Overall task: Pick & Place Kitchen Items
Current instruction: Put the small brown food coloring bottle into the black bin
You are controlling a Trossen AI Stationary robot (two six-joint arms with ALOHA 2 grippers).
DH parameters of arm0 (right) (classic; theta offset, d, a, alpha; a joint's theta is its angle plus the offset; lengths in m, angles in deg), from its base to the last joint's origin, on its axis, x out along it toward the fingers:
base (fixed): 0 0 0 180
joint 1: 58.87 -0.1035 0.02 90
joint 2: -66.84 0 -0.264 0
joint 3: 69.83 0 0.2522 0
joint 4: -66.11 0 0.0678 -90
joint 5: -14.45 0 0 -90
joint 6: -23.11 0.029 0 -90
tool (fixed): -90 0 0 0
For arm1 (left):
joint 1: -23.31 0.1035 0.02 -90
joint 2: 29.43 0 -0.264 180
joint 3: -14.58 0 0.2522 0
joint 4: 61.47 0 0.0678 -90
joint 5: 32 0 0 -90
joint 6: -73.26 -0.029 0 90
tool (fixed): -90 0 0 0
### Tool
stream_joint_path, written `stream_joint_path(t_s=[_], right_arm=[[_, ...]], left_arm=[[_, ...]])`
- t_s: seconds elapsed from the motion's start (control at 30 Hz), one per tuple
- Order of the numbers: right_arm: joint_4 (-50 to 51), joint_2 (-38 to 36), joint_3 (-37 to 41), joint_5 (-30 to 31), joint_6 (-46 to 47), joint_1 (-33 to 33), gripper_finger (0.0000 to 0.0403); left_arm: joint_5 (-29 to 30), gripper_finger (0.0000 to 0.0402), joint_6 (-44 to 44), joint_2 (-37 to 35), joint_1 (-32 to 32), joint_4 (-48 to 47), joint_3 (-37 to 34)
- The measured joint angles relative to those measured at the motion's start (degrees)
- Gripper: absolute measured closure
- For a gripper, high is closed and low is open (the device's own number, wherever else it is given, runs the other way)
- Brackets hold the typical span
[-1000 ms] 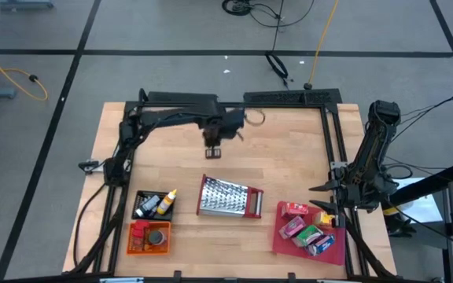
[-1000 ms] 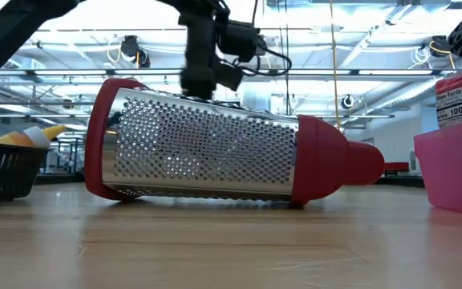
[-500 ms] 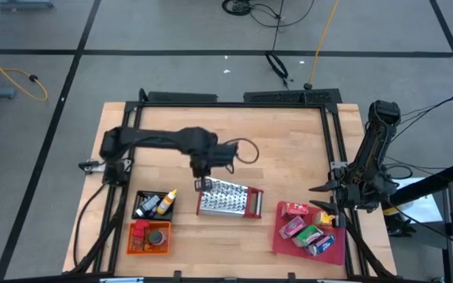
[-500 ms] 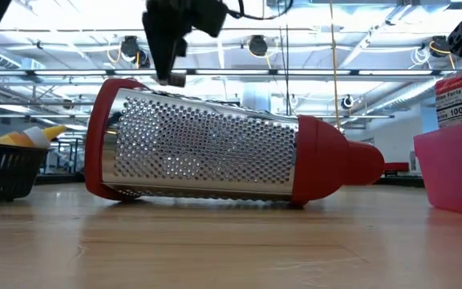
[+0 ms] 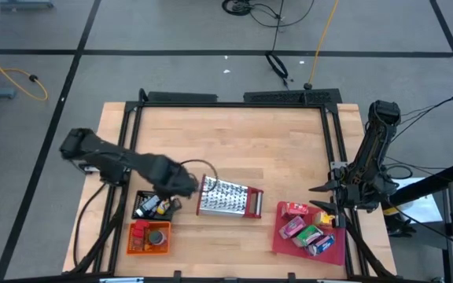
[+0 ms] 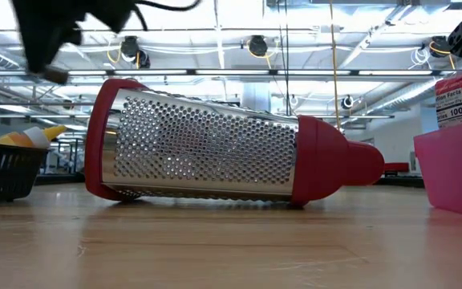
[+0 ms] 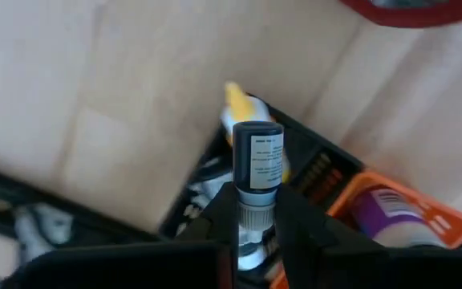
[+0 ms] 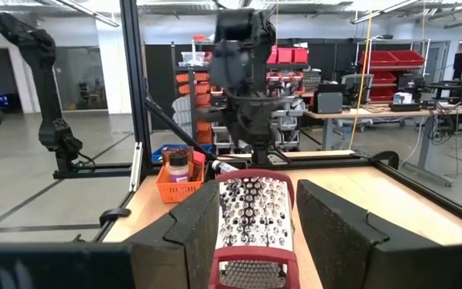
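High view: your left gripper (image 5: 166,198) sits over the black wire basket (image 5: 144,204) beside the steel grater with red end (image 5: 229,197), prob to drop there; right gripper (image 5: 326,189) waits by the flat red tray (image 5: 336,253). Left wrist view: jaws pinched on a small dark bottle w/ white label (image 7: 257,164), held upright above the basket. Right wrist view: right fingers (image 8: 195,225) spread wide, empty.

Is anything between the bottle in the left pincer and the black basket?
Nothing visible blocks it. The left pincer holds the small white-capped dark bottle over the black mesh basket, where a yellow-tipped bottle already lies.
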Motion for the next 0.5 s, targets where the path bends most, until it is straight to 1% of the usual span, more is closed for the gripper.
stream_joint_path(t_s=[0.1,0.27,0.5], right_arm=[[0.0,0.0,0.0,0.0,-0.1,0.0,0.0243],[0.0,0.0,0.0,0.0,-0.1,0.0,0.0243],[0.0,0.0,0.0,0.0,0.0,0.0,0.0243]], left_arm=[[-1.2,0.0358,5.0,-3.3,-3.3,4.0,-4.6],[-1.4,0.0358,13.2,-7.1,-8.4,8.1,-10.5],[-1.5,0.0347,20.7,-9.0,-14.3,16.7,-17.9]])
